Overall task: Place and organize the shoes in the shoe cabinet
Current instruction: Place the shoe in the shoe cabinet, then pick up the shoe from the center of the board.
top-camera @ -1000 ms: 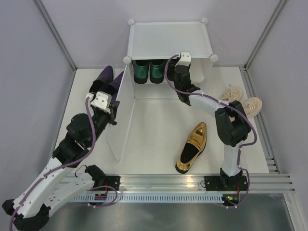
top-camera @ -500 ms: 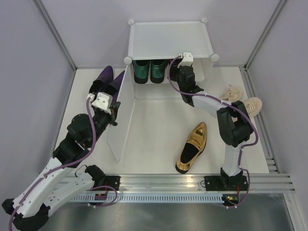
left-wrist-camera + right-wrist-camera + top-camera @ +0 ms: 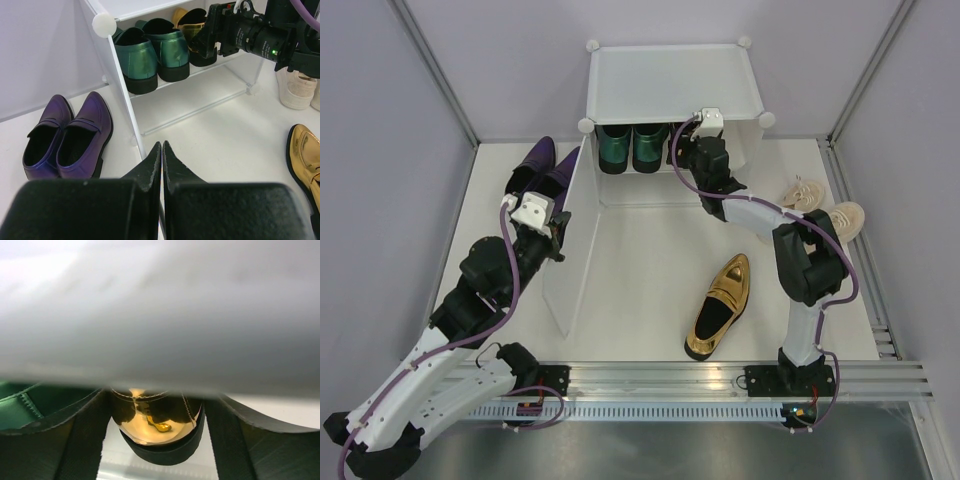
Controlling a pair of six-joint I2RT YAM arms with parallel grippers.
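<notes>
White table: cabinet at 12 o'clock, green loafers shelved. left gripper clenched empty beside door panel. right gripper straddles gold loafer on shelf, grip unclear. At 5 o'clock, second gold loafer.

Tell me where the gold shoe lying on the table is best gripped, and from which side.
Pinch the gold shoe across its side walls at the open mouth, near the heel, coming straight down from above. It stands on its sole, mouth up, with bare table on both sides; the glossy, tapered toe would probably slip.
</notes>
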